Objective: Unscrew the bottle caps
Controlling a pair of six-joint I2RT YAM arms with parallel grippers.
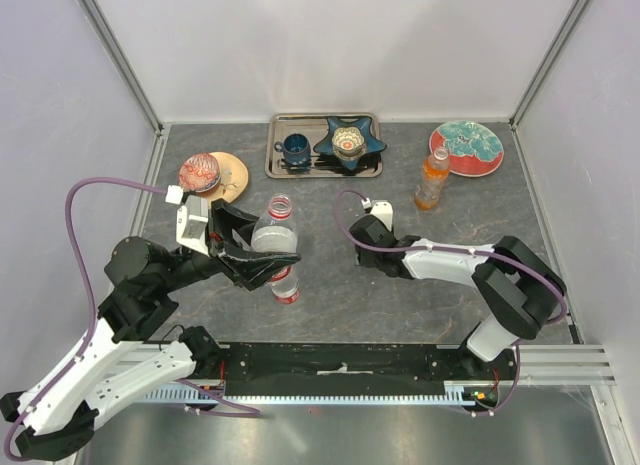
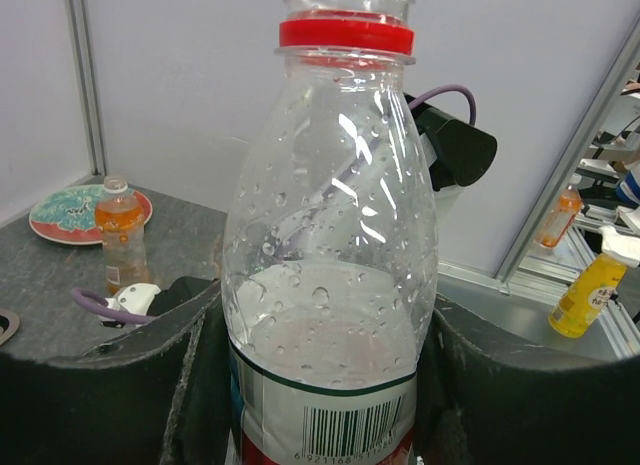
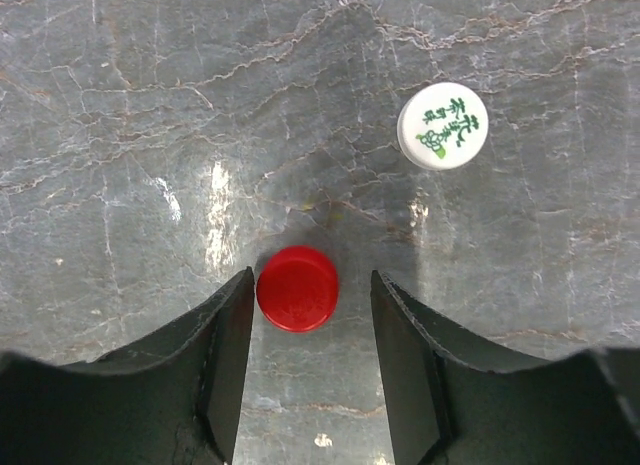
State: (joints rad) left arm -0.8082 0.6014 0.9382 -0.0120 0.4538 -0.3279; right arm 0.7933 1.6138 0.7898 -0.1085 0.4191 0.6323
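Observation:
A clear bottle (image 1: pixel 277 247) with a red-and-white label stands between the fingers of my left gripper (image 1: pixel 258 255), which is shut on its body. In the left wrist view both fingers (image 2: pixel 120 385) press against the bottle (image 2: pixel 330 235). Its threaded neck is bare above a red ring. My right gripper (image 3: pixel 310 277) points down at the table, open, with a red bottle cap (image 3: pixel 297 288) lying flat between its fingers, close to the left one. A white cap (image 3: pixel 443 126) with green print lies a little farther off. An orange-liquid bottle (image 1: pixel 432 178) stands at the back right.
A metal tray (image 1: pixel 275 160) at the back holds a dark blue cup (image 1: pixel 294 148) and a star-shaped dish (image 1: pixel 349 140). A teal-and-red plate (image 1: pixel 467 147) lies back right. A patterned bowl (image 1: pixel 199 171) sits on a tan plate back left. White walls enclose the table.

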